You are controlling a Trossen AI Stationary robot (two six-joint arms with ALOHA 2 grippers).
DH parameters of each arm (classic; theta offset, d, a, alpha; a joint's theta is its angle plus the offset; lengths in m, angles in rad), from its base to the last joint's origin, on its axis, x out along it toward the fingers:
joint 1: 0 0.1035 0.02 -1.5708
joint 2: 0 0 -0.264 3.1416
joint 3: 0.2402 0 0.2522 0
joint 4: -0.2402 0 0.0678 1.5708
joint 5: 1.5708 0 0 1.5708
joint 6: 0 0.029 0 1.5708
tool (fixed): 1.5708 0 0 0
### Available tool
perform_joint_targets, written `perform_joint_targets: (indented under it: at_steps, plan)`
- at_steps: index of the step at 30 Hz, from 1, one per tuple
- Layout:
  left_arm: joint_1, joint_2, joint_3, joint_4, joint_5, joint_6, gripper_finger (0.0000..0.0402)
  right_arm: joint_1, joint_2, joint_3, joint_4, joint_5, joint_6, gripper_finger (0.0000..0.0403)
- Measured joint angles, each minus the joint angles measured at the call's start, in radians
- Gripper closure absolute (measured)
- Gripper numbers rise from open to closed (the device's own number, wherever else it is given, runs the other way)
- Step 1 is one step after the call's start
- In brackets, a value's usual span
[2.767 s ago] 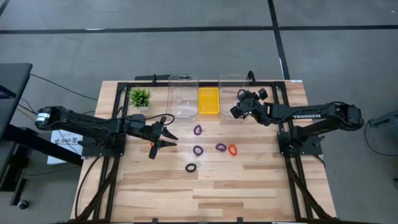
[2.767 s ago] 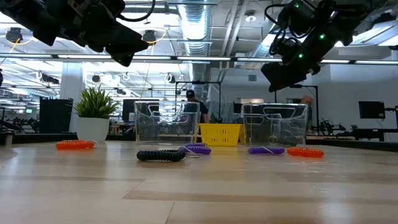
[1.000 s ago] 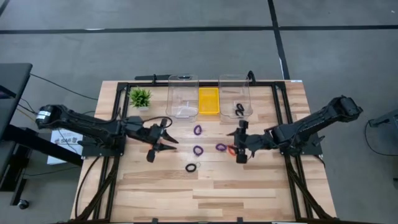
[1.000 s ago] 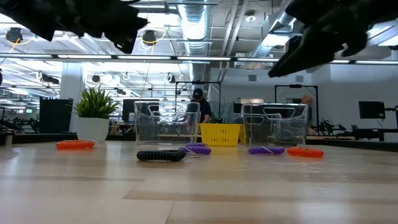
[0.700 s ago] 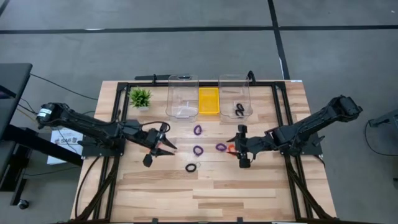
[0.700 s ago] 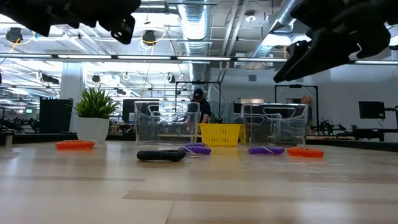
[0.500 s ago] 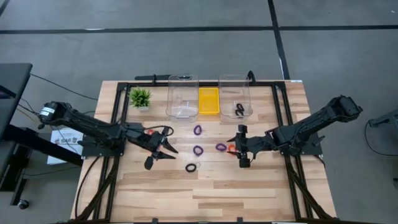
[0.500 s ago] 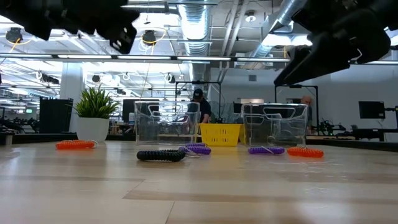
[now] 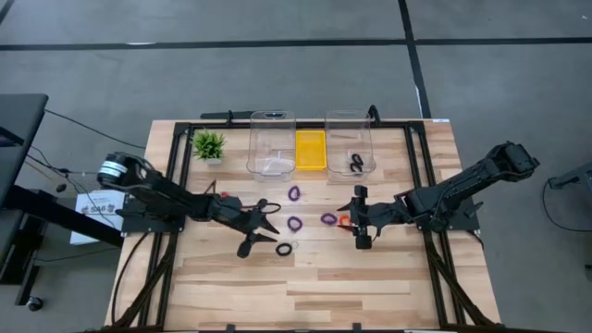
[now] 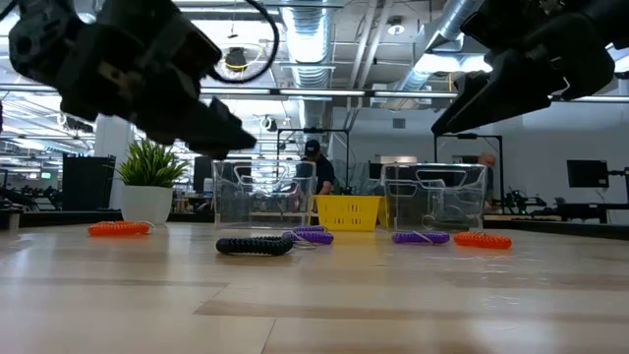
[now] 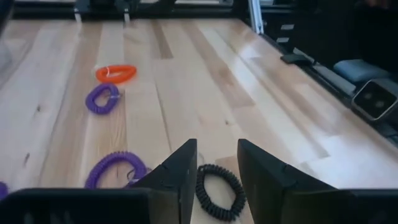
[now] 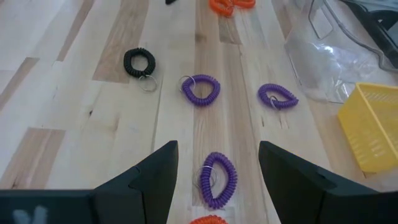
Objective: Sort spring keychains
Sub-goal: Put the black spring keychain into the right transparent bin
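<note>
Several spring keychains lie flat on the wooden table. They are a black one, purple ones, an orange one and two more orange ones beside the left arm. Two more black keychains lie in the right clear bin. My left gripper is open, low above the table, with the black keychain just ahead between its fingers. My right gripper hangs open over a purple keychain and the orange one.
At the table's far edge stand a second clear bin, a yellow basket between the two bins, and a small green plant. The near half of the table holds nothing. A person shows in the room behind.
My left gripper has come down and gone toward the table's near edge, up to the black keychain, tipping further downward. Its fingers keep the same gap. The keychains lie where they were.
</note>
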Motion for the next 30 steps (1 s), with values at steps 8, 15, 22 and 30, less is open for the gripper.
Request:
perform_joint_targets:
  at_steps: [8, 15, 22, 30]
  plan:
    - [0.000, 0.076, 0.000, 0.014, -0.004, -0.007, 0.0289, 0.000, 0.000, 0.000, 0.000, 0.000, 0.000, 0.0186]
    - [-0.008, 0.082, 0.000, 0.016, -0.004, -0.067, 0.0289, 0.000, 0.000, 0.000, 0.000, 0.000, 0.006, 0.0186]
    - [-0.094, 0.082, 0.003, 0.013, -0.060, -0.071, 0.0289, 0.002, 0.000, 0.000, 0.000, 0.000, 0.070, 0.0186]
    - [-0.199, 0.082, 0.034, 0.006, -0.229, -0.069, 0.0289, 0.003, 0.000, 0.001, -0.001, -0.002, 0.165, 0.0186]
